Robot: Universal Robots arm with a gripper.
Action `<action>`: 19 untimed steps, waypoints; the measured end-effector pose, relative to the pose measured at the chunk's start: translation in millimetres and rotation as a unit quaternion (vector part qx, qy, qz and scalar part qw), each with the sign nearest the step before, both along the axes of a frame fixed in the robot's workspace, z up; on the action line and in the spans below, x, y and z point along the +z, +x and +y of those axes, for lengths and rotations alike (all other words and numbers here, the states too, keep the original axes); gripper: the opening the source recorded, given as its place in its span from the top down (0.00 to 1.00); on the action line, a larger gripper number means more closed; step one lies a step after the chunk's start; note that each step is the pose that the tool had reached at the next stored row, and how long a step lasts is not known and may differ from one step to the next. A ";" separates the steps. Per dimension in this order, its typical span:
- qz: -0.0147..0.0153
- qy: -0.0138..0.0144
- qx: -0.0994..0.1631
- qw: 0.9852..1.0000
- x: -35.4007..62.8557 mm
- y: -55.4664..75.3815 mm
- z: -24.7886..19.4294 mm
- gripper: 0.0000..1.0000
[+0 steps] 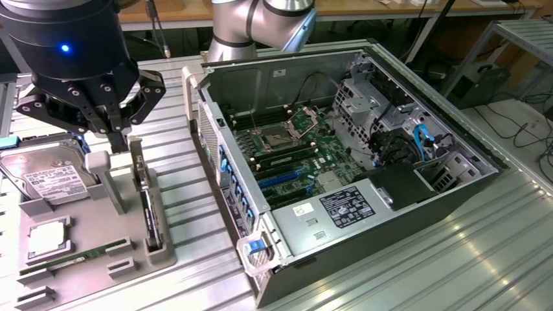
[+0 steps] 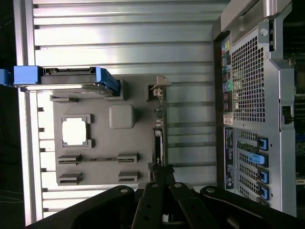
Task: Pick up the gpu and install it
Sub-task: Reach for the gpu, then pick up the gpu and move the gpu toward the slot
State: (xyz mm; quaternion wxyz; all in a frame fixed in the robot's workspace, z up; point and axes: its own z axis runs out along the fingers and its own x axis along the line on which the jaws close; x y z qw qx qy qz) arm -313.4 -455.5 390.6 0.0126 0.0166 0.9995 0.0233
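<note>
Just above the gpu's (image 1: 149,207) upper edge, the claw (image 1: 119,141) hangs clenched, contact unclear

Looked like a robotics lab or workshop. Ribbed aluminium worktop (image 1: 467,272) carried an open computer case (image 1: 406,227) and a grey parts fixture (image 1: 90,227); a robot arm (image 1: 259,26) stood behind, with wooden benches (image 1: 372,10) and loose cables (image 1: 527,133) beyond.

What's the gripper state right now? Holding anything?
Gripper: closed, just over the gpu standing on edge in the gray tray; it is not gripping the gpu.
</note>
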 end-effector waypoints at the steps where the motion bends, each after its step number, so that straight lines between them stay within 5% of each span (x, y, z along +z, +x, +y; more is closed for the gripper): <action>1: 0.000 0.000 0.000 1.000 0.0 -0.3 0.0 0.89; 16: 0.000 0.000 0.000 1.000 0.0 -0.4 0.0 0.89; 19: 0.000 0.000 0.000 1.000 0.0 -0.4 0.0 0.70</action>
